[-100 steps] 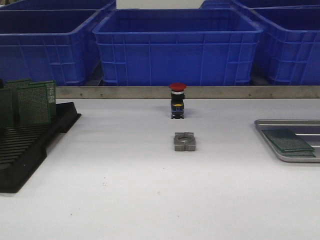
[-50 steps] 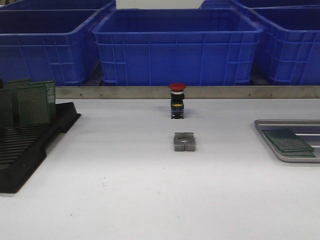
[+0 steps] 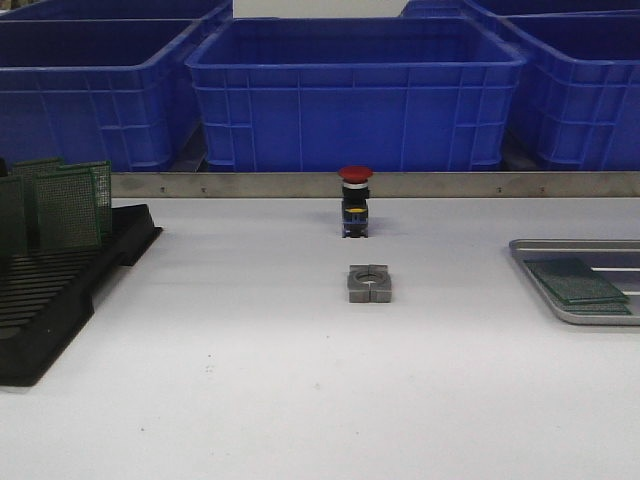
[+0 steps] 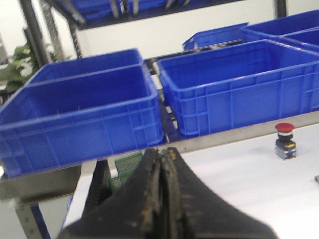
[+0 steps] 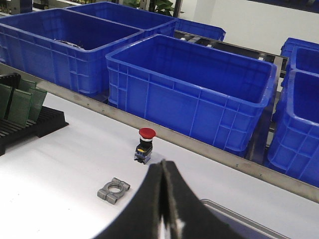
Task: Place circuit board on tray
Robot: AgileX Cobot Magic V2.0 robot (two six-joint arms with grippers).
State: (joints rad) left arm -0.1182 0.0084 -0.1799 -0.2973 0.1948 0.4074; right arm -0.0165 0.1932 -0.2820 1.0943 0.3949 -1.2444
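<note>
The silver-grey tray (image 3: 530, 258) lies at the table's right edge, cut off by the front view. Green circuit boards (image 3: 577, 281) lie stacked flat in it. More green circuit boards (image 3: 68, 208) stand upright in the black slotted rack (image 3: 60, 290) at the left. Neither gripper shows in the front view. My left gripper (image 4: 162, 152) is shut and empty, above the table near the rack, with boards (image 4: 128, 163) just beyond its tip. My right gripper (image 5: 162, 164) is shut and empty, above the table with a tray corner (image 5: 219, 206) beside it.
A red-capped push button (image 3: 355, 201) stands at mid-table, with a grey metal clamp block (image 3: 369, 283) in front of it. Large blue plastic bins (image 3: 355, 95) line the back behind a metal rail (image 3: 400, 184).
</note>
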